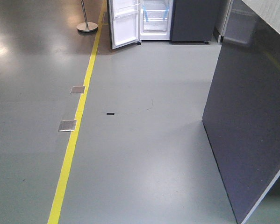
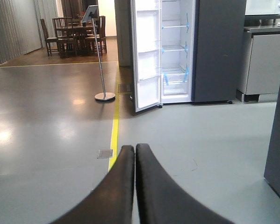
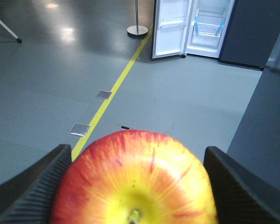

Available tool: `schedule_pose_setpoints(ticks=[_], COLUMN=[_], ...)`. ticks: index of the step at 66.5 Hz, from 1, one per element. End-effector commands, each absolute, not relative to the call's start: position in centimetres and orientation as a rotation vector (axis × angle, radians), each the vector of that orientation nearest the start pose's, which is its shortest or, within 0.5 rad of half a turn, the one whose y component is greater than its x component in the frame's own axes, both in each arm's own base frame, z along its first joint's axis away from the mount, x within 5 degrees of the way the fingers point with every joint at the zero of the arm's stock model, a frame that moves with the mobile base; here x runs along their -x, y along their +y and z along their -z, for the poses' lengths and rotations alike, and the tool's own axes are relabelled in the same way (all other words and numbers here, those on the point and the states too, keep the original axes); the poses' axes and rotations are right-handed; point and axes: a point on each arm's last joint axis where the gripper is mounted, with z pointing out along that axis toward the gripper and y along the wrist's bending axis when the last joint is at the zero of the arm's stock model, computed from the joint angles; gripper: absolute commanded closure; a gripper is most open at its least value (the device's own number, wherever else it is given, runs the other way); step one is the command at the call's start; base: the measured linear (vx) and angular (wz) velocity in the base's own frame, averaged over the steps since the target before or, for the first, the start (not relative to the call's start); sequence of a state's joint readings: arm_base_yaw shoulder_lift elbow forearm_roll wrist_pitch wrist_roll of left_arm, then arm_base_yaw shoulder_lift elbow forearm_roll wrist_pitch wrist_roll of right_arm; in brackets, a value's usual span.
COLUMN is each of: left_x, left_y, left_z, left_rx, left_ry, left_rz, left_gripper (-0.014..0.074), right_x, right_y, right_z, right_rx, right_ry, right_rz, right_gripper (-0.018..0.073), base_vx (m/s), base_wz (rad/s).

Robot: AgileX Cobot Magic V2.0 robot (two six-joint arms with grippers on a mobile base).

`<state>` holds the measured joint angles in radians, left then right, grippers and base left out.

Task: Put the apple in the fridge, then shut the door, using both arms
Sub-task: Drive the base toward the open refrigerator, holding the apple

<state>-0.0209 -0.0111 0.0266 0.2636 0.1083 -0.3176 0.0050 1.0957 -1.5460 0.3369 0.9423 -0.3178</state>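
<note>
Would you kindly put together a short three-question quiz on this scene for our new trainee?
1. True or false: the door of the fridge stands open.
2. What sits between the fingers of the right end effector? A) a bottle B) the apple C) nothing
3. Fill in: the fingers of the left end effector are pressed ____.
Key: 1 true; 2 B; 3 together.

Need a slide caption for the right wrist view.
Right gripper holds the apple; the fridge stands ahead, door open.
</note>
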Motion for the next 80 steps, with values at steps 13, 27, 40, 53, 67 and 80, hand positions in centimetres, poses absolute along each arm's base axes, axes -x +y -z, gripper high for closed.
schedule_pose_setpoints(ticks=[13,27,40,53,67,80], left_x=[-5.68,-5.68,-5.68,-5.68,-5.68,-5.68], left_y=[-0.01,-0.01,-0.01,-0.01,-0.01,-0.01], left_z=[-19.61,-19.61,-19.61,-19.61,-19.61,-19.61], left_rx=[0.037,0.037,0.037,0.037,0.037,0.037], left_ry=[1.551,1.551,1.551,1.551,1.551,1.551], left_rz=[0.052,0.052,0.052,0.052,0.052,0.052], left_gripper=[0.0604,0.0604,0.0604,0.0604,0.0604,0.0604], right_x=[-18.28,-18.28,-18.28,-18.28,-18.28,-18.28], right_y=[2.43,2.43,2.43,2.43,2.43,2.43], right_z=[-52.53,-52.53,-52.53,-52.53,-52.53,-52.53], right_rx=[0.271,0.271,0.271,0.271,0.271,0.271], right_ry=[1.792,1.792,1.792,1.792,1.792,1.792], right_rz=[-0.18,-0.18,-0.18,-0.18,-0.18,-0.18], right_gripper=[0.041,0.041,0.041,0.041,0.041,0.041], base_vx=[0.09,0.09,0.08,0.07,0.06,0.06], base_wz=[0.01,0.02,0.02,0.02,0.01,0.02])
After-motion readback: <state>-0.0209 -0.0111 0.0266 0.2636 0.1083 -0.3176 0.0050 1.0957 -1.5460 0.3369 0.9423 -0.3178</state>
